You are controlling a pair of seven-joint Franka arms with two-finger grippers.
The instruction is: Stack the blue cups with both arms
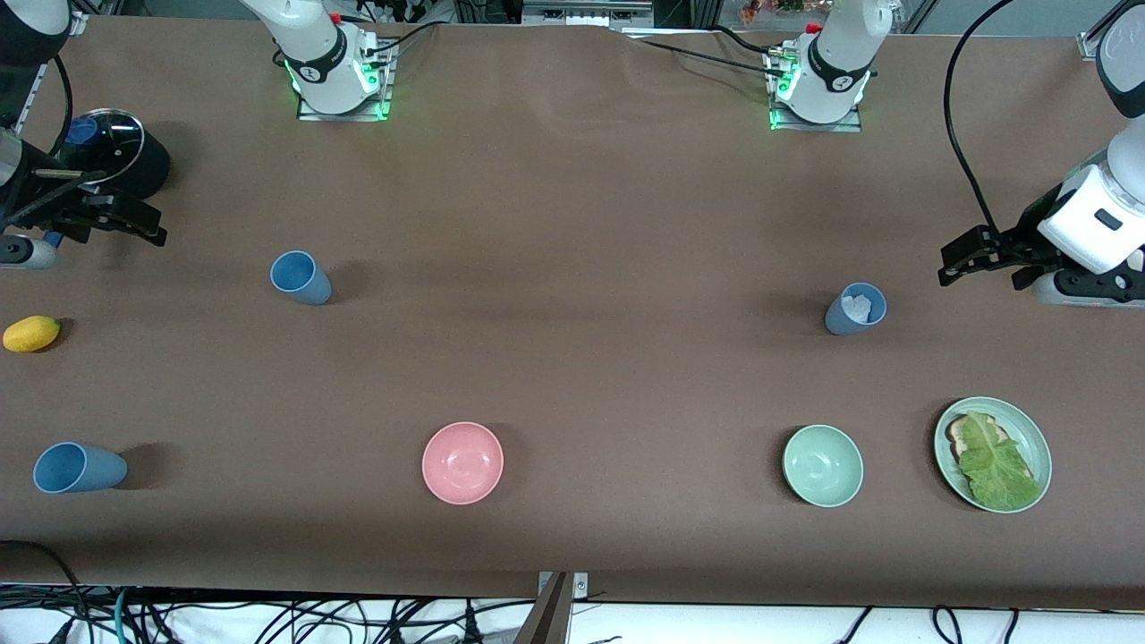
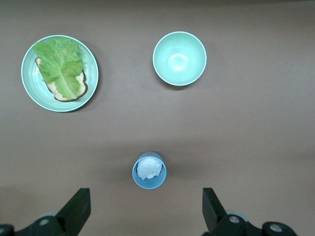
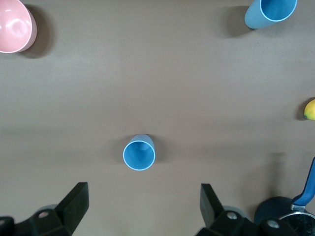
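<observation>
Three blue cups show on the brown table. One [image 1: 301, 278] stands toward the right arm's end, also in the right wrist view [image 3: 139, 153]. A second [image 1: 79, 468] lies nearer the front camera at that end, also in the right wrist view [image 3: 270, 12]. A third [image 1: 847, 322] toward the left arm's end holds crumpled white paper, also in the left wrist view [image 2: 150, 183]. My right gripper [image 1: 112, 224] [image 3: 142, 209] is open and empty, up near the first cup. My left gripper [image 1: 984, 266] [image 2: 146, 211] is open and empty, up near the paper-filled cup.
A pink bowl [image 1: 462, 462] and a mint-green bowl [image 1: 823, 465] sit near the front edge. A mint plate [image 1: 1030, 429] holds toast and lettuce. A black pot with a glass lid [image 1: 116, 152] and a yellow fruit [image 1: 31, 333] are at the right arm's end.
</observation>
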